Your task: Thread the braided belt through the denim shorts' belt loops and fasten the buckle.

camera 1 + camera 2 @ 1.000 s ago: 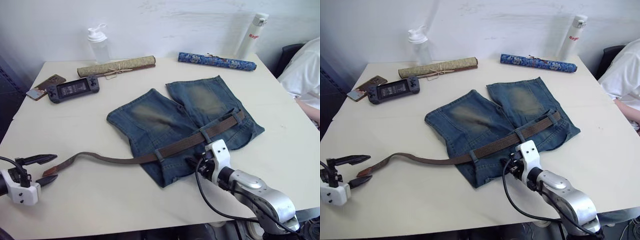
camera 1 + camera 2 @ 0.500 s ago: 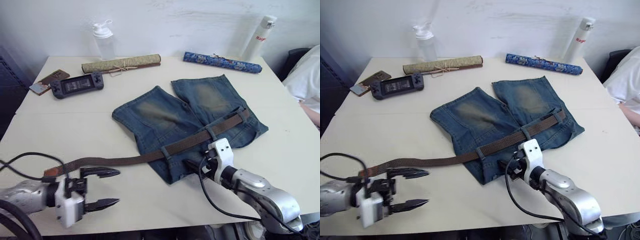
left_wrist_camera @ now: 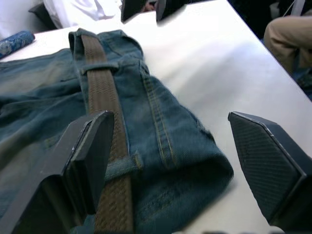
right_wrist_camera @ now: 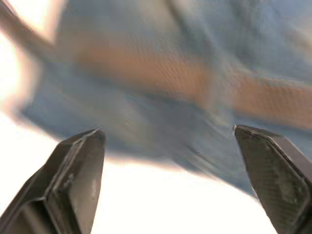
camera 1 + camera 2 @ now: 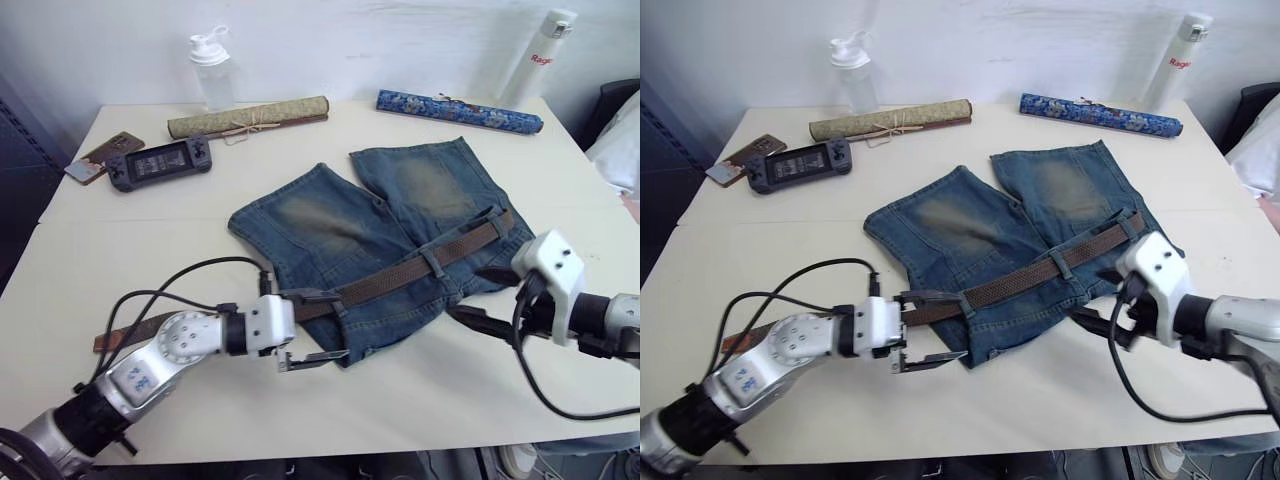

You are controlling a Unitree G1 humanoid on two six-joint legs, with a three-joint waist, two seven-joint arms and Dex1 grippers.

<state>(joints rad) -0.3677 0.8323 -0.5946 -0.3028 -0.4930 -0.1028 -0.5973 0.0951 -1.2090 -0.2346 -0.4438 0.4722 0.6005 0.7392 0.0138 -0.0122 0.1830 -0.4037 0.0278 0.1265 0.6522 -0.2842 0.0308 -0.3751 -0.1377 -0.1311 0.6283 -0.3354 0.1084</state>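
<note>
The denim shorts [image 5: 385,215] lie flat in the middle of the table, waistband toward me. The braided belt [image 5: 405,272] runs through the belt loops [image 5: 432,266] along the waistband, and its long tail trails left under my left arm to a tan tip [image 5: 103,343]. My left gripper [image 5: 340,325] is open at the waistband's left corner, one finger [image 3: 87,156] over the belt beside a belt loop [image 3: 119,163]. My right gripper [image 5: 465,290] is open just off the waistband's near edge, empty. The buckle is hidden.
Along the far edge stand a clear bottle [image 5: 212,72], a rolled tan mat [image 5: 248,117], a blue patterned tube [image 5: 458,112] and a white flask [image 5: 540,60]. A game console [image 5: 160,160] and phone [image 5: 92,158] lie far left. A person's white sleeve [image 5: 618,140] is at the right edge.
My left gripper has swung right from the belt's free tip to the waistband's left corner. My right gripper has drawn back right, away from the waistband's middle. The camera has shifted.
</note>
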